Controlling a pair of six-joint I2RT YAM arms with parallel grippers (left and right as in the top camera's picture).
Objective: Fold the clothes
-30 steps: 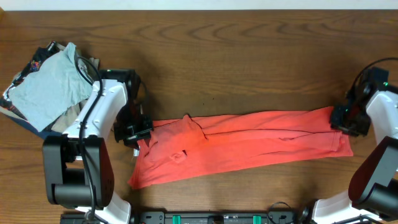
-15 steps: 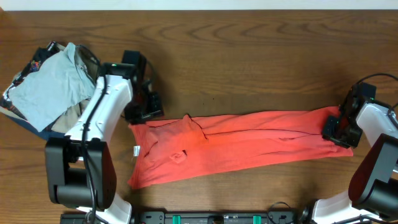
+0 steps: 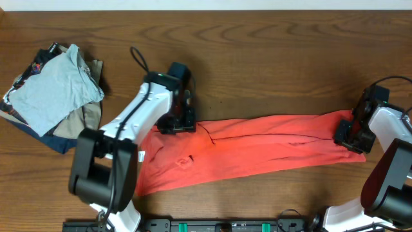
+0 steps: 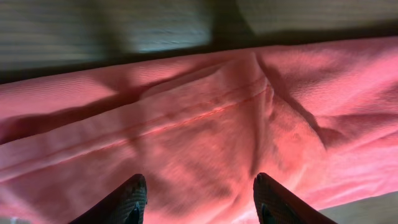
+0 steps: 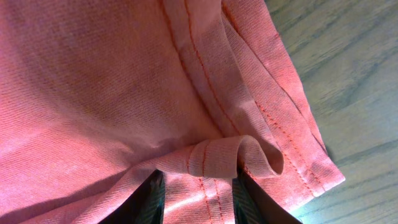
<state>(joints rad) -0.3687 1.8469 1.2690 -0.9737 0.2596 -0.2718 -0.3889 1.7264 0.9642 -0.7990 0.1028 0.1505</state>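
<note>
Dark wood bench (image 3: 270, 51) all the way across, and the red-orange shirt (image 3: 257, 151) lies on it in one long flattened band running from one hand to the other. Left hand (image 3: 177, 122) sits over the band's far edge near the left end; from its wrist camera the left hand (image 4: 200, 193) is spread open, two dark fingers (image 4: 127, 202) apart with only rumpled shirt (image 4: 205, 124) and a stitched seam below and ahead of them, nothing pinched. Right hand (image 3: 351, 135) is at the opposite end, on the corner; close up, the right hand (image 5: 199, 196) has a rolled fold of the hem (image 5: 214, 155) at its parted fingers, not gripping the cloth. Well out past the left hand, away from the shirt, a pile (image 3: 51, 90) of clothes with a grey tee on top.
</note>
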